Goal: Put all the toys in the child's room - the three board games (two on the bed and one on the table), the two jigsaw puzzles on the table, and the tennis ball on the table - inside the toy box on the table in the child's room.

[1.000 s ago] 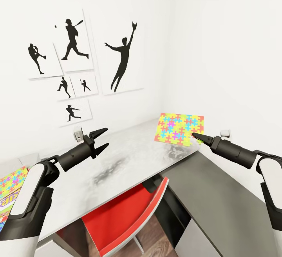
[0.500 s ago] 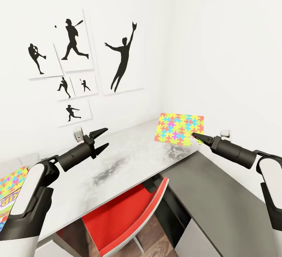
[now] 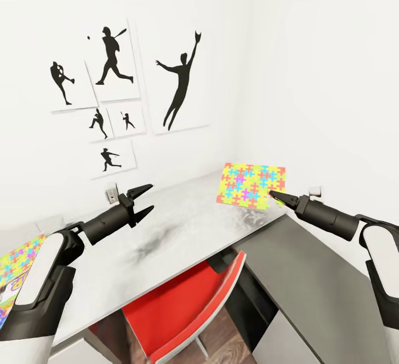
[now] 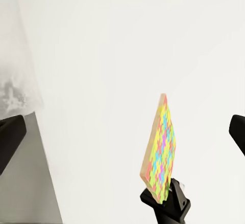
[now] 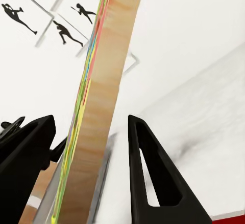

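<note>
A jigsaw puzzle of yellow, pink, blue and green pieces hangs tilted above the far right corner of the pale grey table. My right gripper is shut on its lower edge. The right wrist view looks along the board's wooden edge between the dark fingers. My left gripper stands open and holds nothing over the table's middle. From the left wrist view, the puzzle appears edge-on in the right gripper. A second jigsaw puzzle lies at the left edge, over a printed box.
A red chair is tucked under the table's front. A lower dark grey cabinet runs along the right wall. Black silhouette pictures hang on the white wall, with a socket near the tabletop.
The whole head view has shifted slightly, so the camera moved. Both arms and the held puzzle keep nearly the same pose.
</note>
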`<state>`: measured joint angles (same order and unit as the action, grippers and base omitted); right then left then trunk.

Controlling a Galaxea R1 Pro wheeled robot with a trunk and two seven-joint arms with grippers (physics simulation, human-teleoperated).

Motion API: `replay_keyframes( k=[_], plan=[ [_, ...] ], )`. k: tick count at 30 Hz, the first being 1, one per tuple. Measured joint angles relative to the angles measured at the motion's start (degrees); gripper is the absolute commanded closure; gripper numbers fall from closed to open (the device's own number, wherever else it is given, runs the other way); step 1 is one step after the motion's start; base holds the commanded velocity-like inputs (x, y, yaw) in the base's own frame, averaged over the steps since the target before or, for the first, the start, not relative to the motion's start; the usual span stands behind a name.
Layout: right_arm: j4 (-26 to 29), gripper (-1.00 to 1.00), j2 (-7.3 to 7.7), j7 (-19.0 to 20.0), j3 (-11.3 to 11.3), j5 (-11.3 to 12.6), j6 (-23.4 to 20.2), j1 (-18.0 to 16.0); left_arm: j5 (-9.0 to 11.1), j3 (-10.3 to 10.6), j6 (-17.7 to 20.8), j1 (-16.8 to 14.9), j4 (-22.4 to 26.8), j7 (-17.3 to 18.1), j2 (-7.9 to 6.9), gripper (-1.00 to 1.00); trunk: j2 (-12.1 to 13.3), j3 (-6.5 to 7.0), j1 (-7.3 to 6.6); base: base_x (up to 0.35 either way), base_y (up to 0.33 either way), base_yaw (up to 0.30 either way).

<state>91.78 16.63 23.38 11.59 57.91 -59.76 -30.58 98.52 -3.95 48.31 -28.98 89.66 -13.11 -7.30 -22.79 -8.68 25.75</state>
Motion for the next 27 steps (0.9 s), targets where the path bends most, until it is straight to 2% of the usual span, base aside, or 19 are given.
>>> replay_keyframes(
  k=[13,27],
  plan=[
    [-0.3,1.00,-0.17,-0.1,-0.3,-0.1,0.0,0.2,0.0,0.0,0.0,0.2,-0.6,-0.1,-0.15,-1.00,0.0,0.00,0.00,0.000,0.289,0.029],
    [-0.7,1.00,-0.25,-1.1,-0.4,-0.2,0.0,0.1,-0.5,0.0,0.0,0.2,-0.6,0.0,-0.10,-1.00,0.0,0.00,0.00,0.000,0.084,0.232]
  ],
)
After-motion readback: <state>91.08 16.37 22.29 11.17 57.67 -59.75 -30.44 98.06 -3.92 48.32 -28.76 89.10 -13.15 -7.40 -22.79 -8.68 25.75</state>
